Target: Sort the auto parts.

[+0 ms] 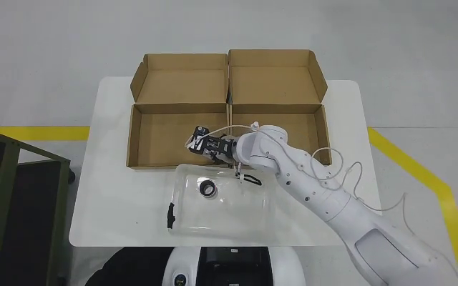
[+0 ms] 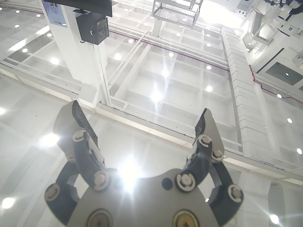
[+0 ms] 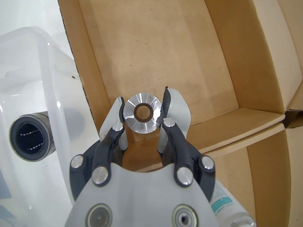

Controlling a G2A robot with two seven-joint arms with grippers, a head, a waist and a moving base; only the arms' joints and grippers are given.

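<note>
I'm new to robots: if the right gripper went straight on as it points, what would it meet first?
Probably the bare floor of the cardboard box. The right gripper, opening around a metal ring, points into it with nothing else ahead, though depth is hard to judge.

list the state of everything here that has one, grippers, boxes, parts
right gripper: opening around the metal ring
metal ring: above the left box, off its floor
left gripper: open, holding nothing
left box: lid folded back, open
right box: lid folded back, open
bearing: loose in the clear bin, bore up
</note>
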